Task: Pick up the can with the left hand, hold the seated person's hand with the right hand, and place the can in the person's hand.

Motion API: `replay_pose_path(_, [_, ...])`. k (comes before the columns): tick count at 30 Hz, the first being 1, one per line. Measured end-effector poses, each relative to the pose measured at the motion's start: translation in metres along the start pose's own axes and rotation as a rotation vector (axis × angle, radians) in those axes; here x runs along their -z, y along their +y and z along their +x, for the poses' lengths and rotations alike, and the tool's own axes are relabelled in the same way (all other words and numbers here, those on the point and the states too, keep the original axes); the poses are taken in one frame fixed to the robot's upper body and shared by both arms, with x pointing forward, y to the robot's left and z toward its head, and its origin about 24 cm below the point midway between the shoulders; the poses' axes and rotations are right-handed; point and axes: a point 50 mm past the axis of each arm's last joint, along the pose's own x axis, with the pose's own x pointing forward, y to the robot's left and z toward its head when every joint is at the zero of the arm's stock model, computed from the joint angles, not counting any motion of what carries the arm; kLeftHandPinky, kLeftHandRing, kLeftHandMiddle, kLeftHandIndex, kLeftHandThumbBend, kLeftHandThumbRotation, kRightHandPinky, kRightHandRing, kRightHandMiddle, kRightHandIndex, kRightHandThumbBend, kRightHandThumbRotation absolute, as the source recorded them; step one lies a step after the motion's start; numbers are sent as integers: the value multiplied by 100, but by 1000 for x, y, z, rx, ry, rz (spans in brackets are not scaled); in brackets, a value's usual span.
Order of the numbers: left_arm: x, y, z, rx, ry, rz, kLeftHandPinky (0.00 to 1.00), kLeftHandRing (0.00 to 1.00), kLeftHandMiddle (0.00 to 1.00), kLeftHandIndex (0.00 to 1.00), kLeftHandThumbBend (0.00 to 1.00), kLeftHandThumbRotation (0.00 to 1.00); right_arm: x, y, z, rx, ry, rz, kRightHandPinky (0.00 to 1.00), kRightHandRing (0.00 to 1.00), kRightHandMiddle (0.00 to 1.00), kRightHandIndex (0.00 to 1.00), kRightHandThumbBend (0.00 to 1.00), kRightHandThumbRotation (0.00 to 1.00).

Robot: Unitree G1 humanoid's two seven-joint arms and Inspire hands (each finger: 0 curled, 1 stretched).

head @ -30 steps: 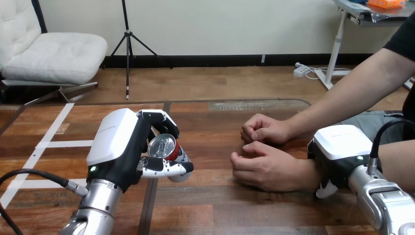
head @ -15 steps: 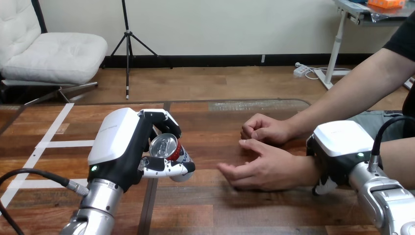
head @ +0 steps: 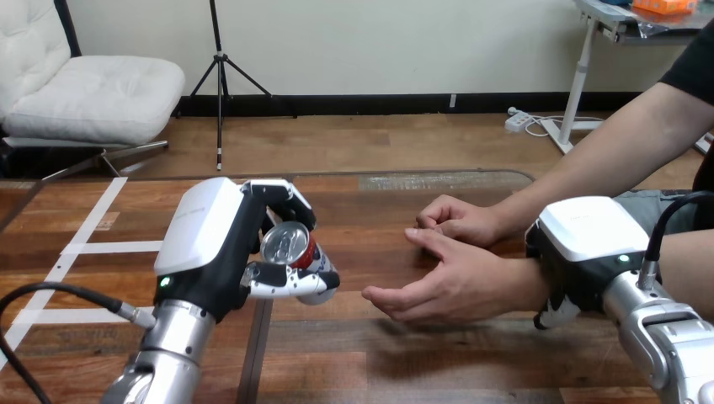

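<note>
Our left hand (head: 210, 252) clasps the can (head: 290, 246), left of the person's open hand (head: 446, 286), whose wrist (head: 524, 284) our right hand (head: 581, 244) holds.

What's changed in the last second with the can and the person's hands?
The person's nearer hand uncurled from a fist, fingers now reaching toward the can. The left hand still grips the can, the right hand stays on the wrist, and the farther hand stays curled.
</note>
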Motion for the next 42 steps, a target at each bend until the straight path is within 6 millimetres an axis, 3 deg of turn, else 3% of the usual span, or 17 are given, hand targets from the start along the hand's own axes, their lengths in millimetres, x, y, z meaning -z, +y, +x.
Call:
replay_pose_path(25, [-21, 1, 23, -21, -94, -20, 25, 31, 39, 44, 67, 0, -3, -20, -6, 59, -9, 18, 24, 33, 42, 49, 81, 0])
replay_pose_path(42, [-35, -1, 33, -25, -156, -38, 25, 31, 39, 43, 67, 0, -6, -27, -8, 70, -25, 14, 23, 31, 39, 50, 83, 0])
